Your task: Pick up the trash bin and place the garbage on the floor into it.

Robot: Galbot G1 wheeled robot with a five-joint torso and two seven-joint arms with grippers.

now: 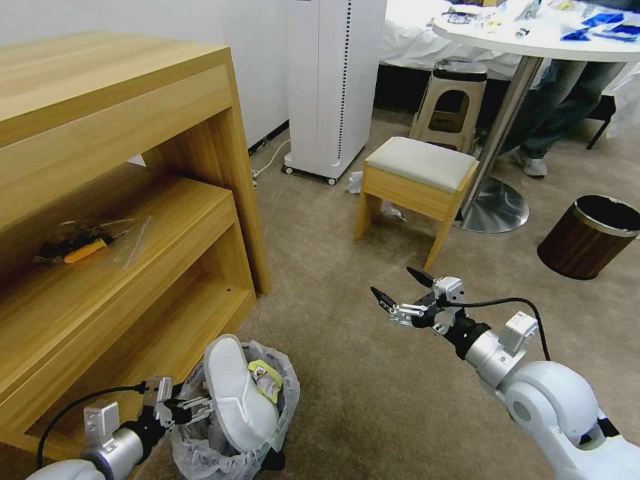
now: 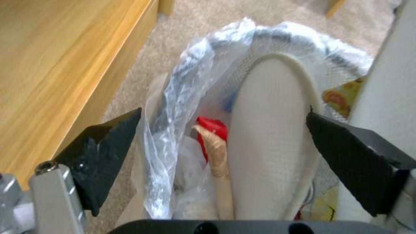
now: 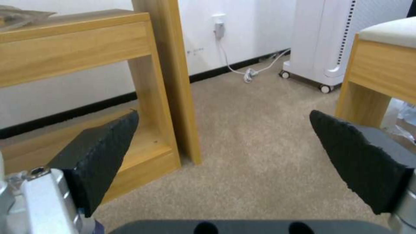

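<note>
Below, at the lower left of the head view, you see the trash bin (image 1: 230,427) standing on the floor (image 1: 373,387), close beside the wooden shelf unit (image 1: 120,220), its crinkly bag liner spilling over the rim. A white slipper (image 1: 237,393) stands on end in it, with a yellow wrapper (image 1: 265,377) tucked behind; the left wrist view adds a red wrapper (image 2: 214,128) and a wooden stick (image 2: 219,162) deeper inside. Your left gripper (image 1: 193,408) sits at the bin's near rim with its jaws apart, one outside the liner (image 2: 173,130) and one beside the slipper, so nothing is clamped. Your right gripper (image 1: 400,293) hangs in the centre of the frame above bare carpet, jaws likewise apart and empty. Judge the bin as light and fairly rigid, yet top-heavy with the tall slipper in it; the liner is thin, slick and apt to slide or tear if you take it alone. Take hold, therefore, across the hard rim with the liner pinched against it. The slipper is soft and will yield if pinched, so it offers no firm purchase. At the right edge of the frame stands the brown bin (image 1: 587,237), beyond the cushioned stool (image 1: 417,183) in the upper centre. No loose litter is plainly visible on the open carpet near either arm.
</note>
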